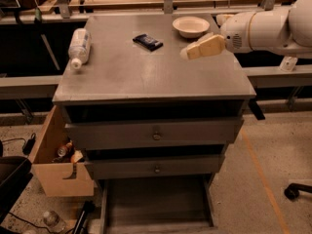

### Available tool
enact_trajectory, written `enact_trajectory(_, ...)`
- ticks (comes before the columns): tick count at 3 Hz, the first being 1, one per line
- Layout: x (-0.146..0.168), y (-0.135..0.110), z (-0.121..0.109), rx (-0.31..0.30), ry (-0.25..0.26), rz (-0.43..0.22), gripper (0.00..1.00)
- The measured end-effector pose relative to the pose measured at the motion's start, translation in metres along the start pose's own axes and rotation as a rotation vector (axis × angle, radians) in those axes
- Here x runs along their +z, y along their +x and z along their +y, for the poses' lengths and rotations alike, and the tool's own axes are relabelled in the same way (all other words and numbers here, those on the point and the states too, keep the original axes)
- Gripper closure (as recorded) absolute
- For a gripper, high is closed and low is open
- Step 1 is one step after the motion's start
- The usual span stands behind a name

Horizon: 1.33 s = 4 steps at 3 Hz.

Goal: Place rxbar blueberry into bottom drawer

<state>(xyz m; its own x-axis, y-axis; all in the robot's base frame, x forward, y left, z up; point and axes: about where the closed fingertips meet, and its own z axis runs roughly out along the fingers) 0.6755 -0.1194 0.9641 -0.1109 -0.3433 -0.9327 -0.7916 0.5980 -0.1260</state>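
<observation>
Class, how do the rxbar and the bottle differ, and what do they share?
The rxbar is dark and flat; the bottle clear and rounded. The rxbar is much smaller than the bottle. Both lie on the cabinet top, untouched; the gripper hovers right of the rxbar.

Hand (186, 53) over cabinet top (146, 79), right of the rxbar blueberry (147, 42).

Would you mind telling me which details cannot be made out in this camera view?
rxbar blueberry: wrapper print too small to read.
bottom drawer: its front cut off by the lower edge.
gripper, above the cabinet top right of the bar: arm cut off by the right edge.
wooden crate: contents too small and dim to identify.
</observation>
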Motion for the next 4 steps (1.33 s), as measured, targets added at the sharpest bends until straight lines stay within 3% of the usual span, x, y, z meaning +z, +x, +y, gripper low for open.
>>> enact_trajectory(1, 0.000, 0.000, 0.000, 0.000, 0.000, 0.000, 0.00)
enact_trajectory(2, 0.031, -0.003, -0.004, 0.018, -0.033, -0.044, 0.00)
enact_trajectory(4, 0.159, 0.017, -0.045, 0.096, -0.129, -0.108, 0.00)
